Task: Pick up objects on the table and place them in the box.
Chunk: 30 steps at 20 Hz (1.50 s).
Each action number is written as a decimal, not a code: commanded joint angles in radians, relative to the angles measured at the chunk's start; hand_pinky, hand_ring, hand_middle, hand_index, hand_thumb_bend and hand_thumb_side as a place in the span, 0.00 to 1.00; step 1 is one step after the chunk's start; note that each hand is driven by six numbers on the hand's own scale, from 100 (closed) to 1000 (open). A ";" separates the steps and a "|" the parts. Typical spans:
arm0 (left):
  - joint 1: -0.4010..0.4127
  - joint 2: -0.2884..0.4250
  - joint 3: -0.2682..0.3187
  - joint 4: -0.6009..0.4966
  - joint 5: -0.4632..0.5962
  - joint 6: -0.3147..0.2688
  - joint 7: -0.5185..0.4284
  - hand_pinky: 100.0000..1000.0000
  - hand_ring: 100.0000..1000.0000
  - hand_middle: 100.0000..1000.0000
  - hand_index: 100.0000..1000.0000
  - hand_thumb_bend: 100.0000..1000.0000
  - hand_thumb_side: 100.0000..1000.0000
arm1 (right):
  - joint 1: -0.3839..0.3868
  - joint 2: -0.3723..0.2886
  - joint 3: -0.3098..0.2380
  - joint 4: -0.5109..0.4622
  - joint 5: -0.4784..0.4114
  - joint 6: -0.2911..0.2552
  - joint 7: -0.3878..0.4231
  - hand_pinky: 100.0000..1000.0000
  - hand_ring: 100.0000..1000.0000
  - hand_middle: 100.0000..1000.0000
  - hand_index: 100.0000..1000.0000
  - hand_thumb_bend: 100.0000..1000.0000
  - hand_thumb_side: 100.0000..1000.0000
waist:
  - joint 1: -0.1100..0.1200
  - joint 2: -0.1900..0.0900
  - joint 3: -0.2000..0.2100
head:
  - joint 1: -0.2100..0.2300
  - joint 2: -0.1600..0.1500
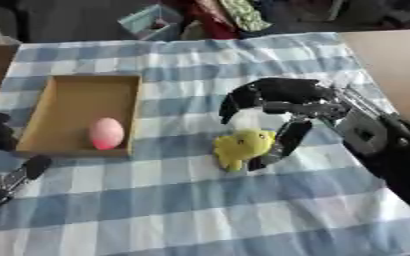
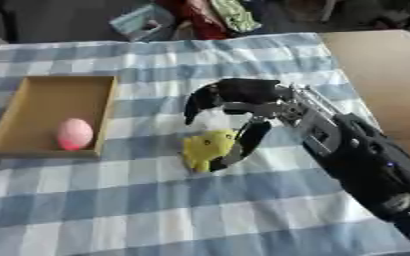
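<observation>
Blue-and-white checked cloth is covering the table, and the pink egg-shaped thing (image 1: pixel 106 133) is already sitting in the cardboard box (image 1: pixel 39 120), well off to the left of the right hand (image 1: pixel 283 100). That hand is arching half-open over the yellow plush toy (image 1: pixel 242 146), thumb touching its side but not yet closing on it, so I'd say we're looking at roughly halfway done. Left hand (image 1: pixel 12 180) is idling by the lower corner, fingers looking relaxed.

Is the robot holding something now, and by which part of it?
Nothing is clearly held: the right hand curls around the yellow toy, thumb at its right side; the toy seems to lie on the cloth.
</observation>
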State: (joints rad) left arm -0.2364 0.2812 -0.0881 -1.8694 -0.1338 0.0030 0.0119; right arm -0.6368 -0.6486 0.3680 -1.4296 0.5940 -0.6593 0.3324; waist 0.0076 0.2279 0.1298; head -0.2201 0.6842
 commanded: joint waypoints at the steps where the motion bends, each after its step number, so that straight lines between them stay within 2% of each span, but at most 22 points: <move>1: -0.010 0.017 0.009 -0.023 -0.005 0.000 0.003 0.50 0.48 0.45 0.64 0.78 0.22 | -0.013 -0.006 -0.017 0.019 0.068 -0.011 -0.051 0.74 0.72 0.71 0.74 0.57 0.42 | 0.002 -0.014 -0.001 | -0.002 -0.009; 8: -0.009 0.017 0.010 -0.022 -0.006 0.000 0.003 0.50 0.48 0.45 0.64 0.78 0.22 | -0.006 0.004 -0.017 0.054 0.160 -0.027 -0.114 0.73 0.70 0.65 0.71 0.56 0.40 | 0.001 -0.013 -0.002 | -0.003 -0.009; 14: -0.008 0.017 0.010 -0.022 -0.006 0.000 0.004 0.50 0.48 0.45 0.64 0.78 0.22 | -0.002 0.011 -0.022 0.082 0.218 -0.035 -0.155 0.72 0.68 0.55 0.63 0.54 0.37 | 0.001 -0.014 -0.002 | -0.004 -0.009; 18: -0.009 0.017 0.010 -0.021 -0.006 0.000 0.004 0.50 0.48 0.45 0.64 0.78 0.22 | -0.002 0.014 -0.026 0.088 0.230 -0.037 -0.181 0.71 0.65 0.46 0.54 0.48 0.31 | 0.000 -0.014 -0.002 | -0.004 -0.009; 23: -0.008 0.017 0.010 -0.021 -0.006 0.000 0.004 0.50 0.48 0.45 0.64 0.78 0.22 | -0.009 0.012 -0.030 0.073 0.204 -0.037 -0.199 0.70 0.61 0.37 0.43 0.40 0.24 | -0.001 -0.015 -0.001 | -0.004 -0.009; 26: -0.009 0.017 0.011 -0.021 -0.006 0.000 0.004 0.50 0.48 0.45 0.64 0.78 0.22 | -0.022 0.005 -0.031 0.045 0.163 -0.032 -0.193 0.70 0.60 0.35 0.42 0.38 0.23 | -0.002 -0.015 -0.002 | -0.004 -0.009; 27: -0.008 0.017 0.011 -0.021 -0.006 0.000 0.004 0.50 0.48 0.45 0.64 0.78 0.22 | -0.028 0.002 -0.031 0.034 0.144 -0.028 -0.189 0.69 0.60 0.34 0.41 0.33 0.26 | -0.002 -0.016 -0.002 | -0.003 -0.009; 28: -0.008 0.017 0.011 -0.021 -0.006 0.000 0.004 0.50 0.48 0.45 0.64 0.78 0.22 | -0.036 -0.001 -0.031 0.022 0.124 -0.025 -0.183 0.69 0.60 0.34 0.41 0.38 0.22 | -0.002 -0.016 -0.002 | -0.003 -0.009; 30: -0.007 0.018 0.011 -0.021 -0.006 0.000 0.004 0.50 0.48 0.45 0.64 0.78 0.22 | -0.057 -0.006 -0.030 -0.004 0.087 -0.018 -0.169 0.69 0.60 0.34 0.41 0.38 0.21 | -0.002 -0.017 -0.002 | -0.004 -0.007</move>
State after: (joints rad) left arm -0.2365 0.2812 -0.0880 -1.8695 -0.1339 0.0047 0.0137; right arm -0.6732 -0.6219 0.3514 -1.4007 0.7084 -0.6819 0.1582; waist 0.0052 0.2282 0.1288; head -0.2231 0.6839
